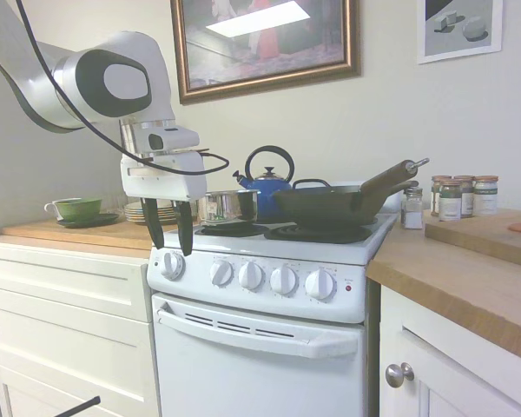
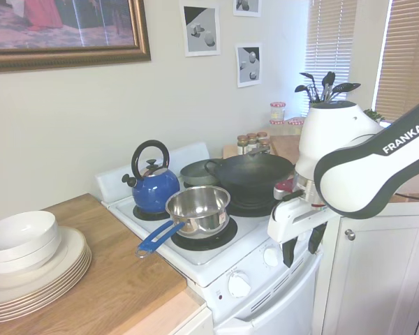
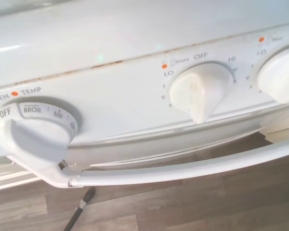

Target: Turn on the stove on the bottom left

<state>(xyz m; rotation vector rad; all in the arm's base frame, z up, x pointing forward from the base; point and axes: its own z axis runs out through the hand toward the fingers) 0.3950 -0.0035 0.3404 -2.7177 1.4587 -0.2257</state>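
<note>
Claw over the far-left knob, nothing gripped yet.
Claw [image 1: 168, 237] is spread, fingertips hanging just above the leftmost knob [image 1: 172, 264] on the stove [image 1: 269, 347] front panel, left-centre of frame. Wrist view: a knob [image 3: 31, 139] reads OVEN TEMP, the neighbouring knob [image 3: 198, 91] reads front. Risk: claw closes on the oven dial, wrong thing heats; slick round knob could also slip.
</note>
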